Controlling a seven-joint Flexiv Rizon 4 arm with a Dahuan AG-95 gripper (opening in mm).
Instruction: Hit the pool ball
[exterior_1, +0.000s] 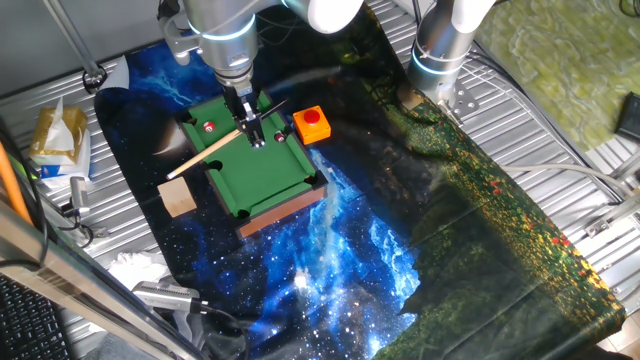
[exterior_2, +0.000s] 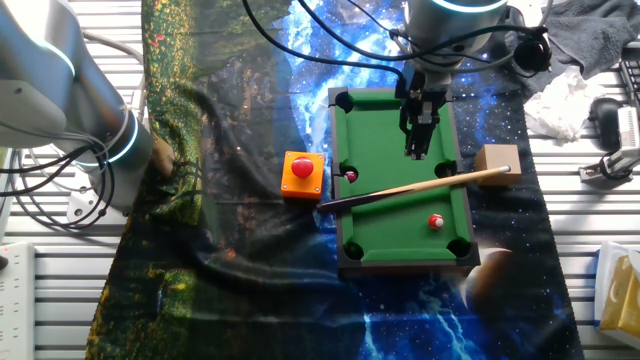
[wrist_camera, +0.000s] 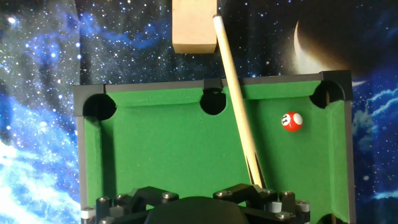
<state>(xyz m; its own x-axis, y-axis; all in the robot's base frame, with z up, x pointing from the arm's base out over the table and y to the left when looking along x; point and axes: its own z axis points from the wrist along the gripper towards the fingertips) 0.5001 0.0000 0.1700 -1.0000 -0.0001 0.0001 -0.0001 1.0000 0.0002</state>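
The small red pool ball (wrist_camera: 292, 121) with a white spot lies on the green mini pool table (wrist_camera: 168, 149) near a corner pocket. It also shows in one fixed view (exterior_1: 209, 127) and the other fixed view (exterior_2: 436, 221). A wooden cue (wrist_camera: 236, 106) lies slanted across the table, its light end by a wooden block (wrist_camera: 194, 25). My gripper (wrist_camera: 193, 208) hangs over the felt with the jaws spread and nothing between them. The cue runs down to just inside its right finger. The ball is apart from both cue and gripper (exterior_2: 416, 130).
A darker maroon ball (exterior_2: 351, 176) sits by a side pocket. A round red button on an orange base (exterior_2: 302, 170) stands beside the table, near the cue's dark end. A second arm (exterior_2: 60, 90) stands at the cloth's edge. Clutter lies on the metal bench.
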